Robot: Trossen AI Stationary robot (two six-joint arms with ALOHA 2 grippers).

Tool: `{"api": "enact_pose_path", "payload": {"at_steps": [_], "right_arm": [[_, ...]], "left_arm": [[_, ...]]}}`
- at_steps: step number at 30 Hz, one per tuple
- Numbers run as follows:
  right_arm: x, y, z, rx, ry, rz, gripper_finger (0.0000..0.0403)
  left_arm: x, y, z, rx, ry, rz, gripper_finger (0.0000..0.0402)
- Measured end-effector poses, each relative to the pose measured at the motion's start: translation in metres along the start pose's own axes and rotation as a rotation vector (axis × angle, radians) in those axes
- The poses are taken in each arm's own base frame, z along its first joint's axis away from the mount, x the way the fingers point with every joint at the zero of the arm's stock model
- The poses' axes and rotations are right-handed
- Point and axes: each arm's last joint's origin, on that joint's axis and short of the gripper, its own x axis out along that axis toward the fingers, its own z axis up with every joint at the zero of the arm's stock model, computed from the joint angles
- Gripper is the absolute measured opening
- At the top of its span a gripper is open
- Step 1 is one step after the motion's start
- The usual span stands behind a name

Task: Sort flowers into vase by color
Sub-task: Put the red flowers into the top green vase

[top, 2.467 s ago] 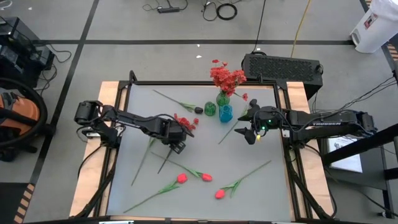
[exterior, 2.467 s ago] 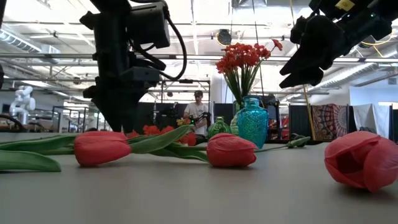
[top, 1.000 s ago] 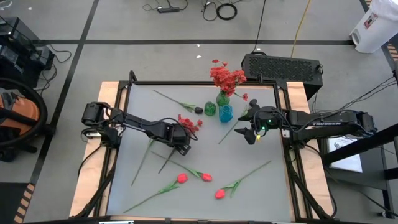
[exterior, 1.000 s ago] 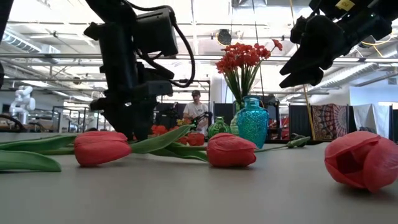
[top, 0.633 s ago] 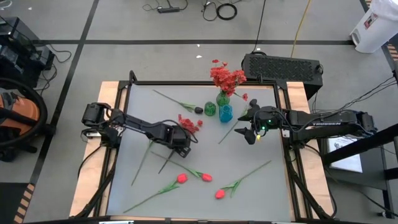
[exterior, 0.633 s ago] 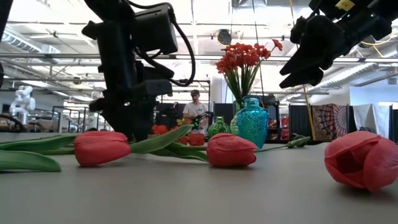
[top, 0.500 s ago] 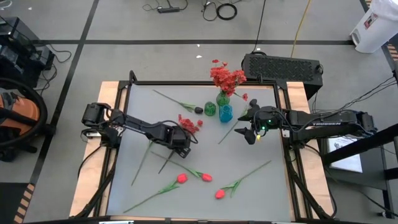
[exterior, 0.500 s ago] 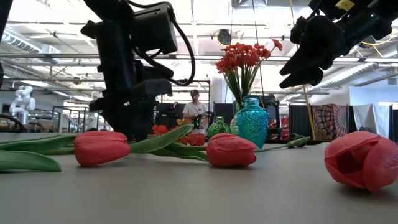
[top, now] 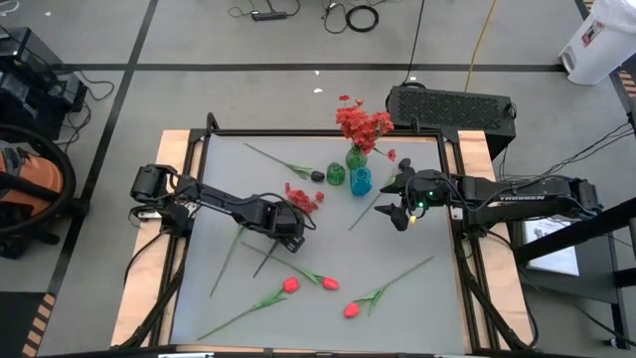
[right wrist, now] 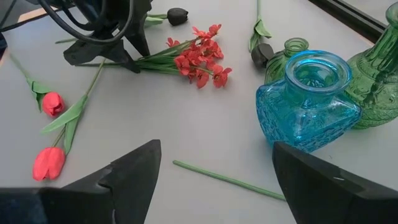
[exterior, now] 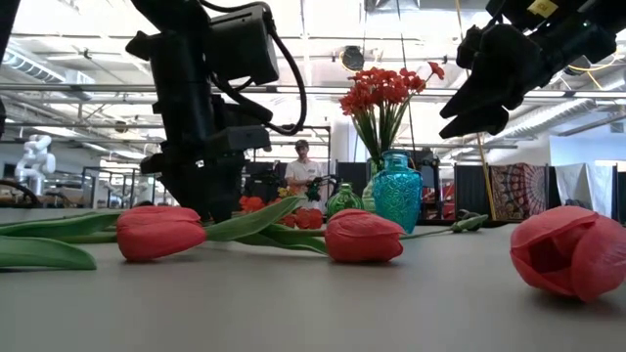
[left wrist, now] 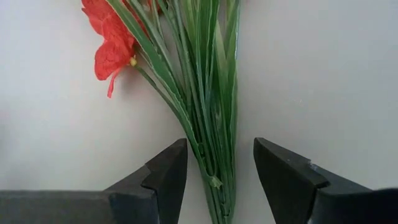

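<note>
The left end effector [left wrist: 214, 171] is down at the bench [top: 407, 298], its two fingers [left wrist: 163, 174] spread apart on either side of the green stems of a bunch of red flowers [top: 301, 196] without pressing them; the bunch lies flat near the bench's middle, its blossoms pointing toward 1 o'clock from the end effector in the high view. The right end effector [top: 394, 212] hangs above the bench at 3 o'clock from centre, fingers wide open and holding nothing. Just toward 9 o'clock from it stand a blue vase [top: 361, 180], a small green vase [top: 336, 175] and a taller green vase [top: 356, 157] filled with red blossoms [top: 362, 124]. A loose green stem [right wrist: 227, 180] lies on the bench beside the blue vase. A dark bud [top: 317, 176] lies next to the small green vase. Three red tulips [top: 290, 284] lie toward 6 o'clock. In the low view a person [exterior: 298, 168] stands in the room behind.
</note>
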Motion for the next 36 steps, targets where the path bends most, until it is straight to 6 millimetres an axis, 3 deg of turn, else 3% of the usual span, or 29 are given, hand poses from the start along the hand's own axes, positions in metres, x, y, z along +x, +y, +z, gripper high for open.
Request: {"api": "enact_pose_path", "payload": {"at_steps": [5,15,27,36], "right_arm": [[0.000,0.000,0.000,0.000,0.000,0.000,0.0299],[0.000,0.000,0.000,0.000,0.000,0.000,0.0299],[0.000,0.000,0.000,0.000,0.000,0.000,0.0299],[0.000,0.000,0.000,0.000,0.000,0.000,0.0299]], "left_arm": [[0.000,0.000,0.000,0.000,0.000,0.000,0.0155],[0.000,0.000,0.000,0.035,0.008,-0.003,0.0012],[-0.006,-0.005,-0.007,0.081,0.005,-0.017,0.0004],[-0.033,-0.010,-0.014,0.120,-0.130,-0.038,0.0002]]}}
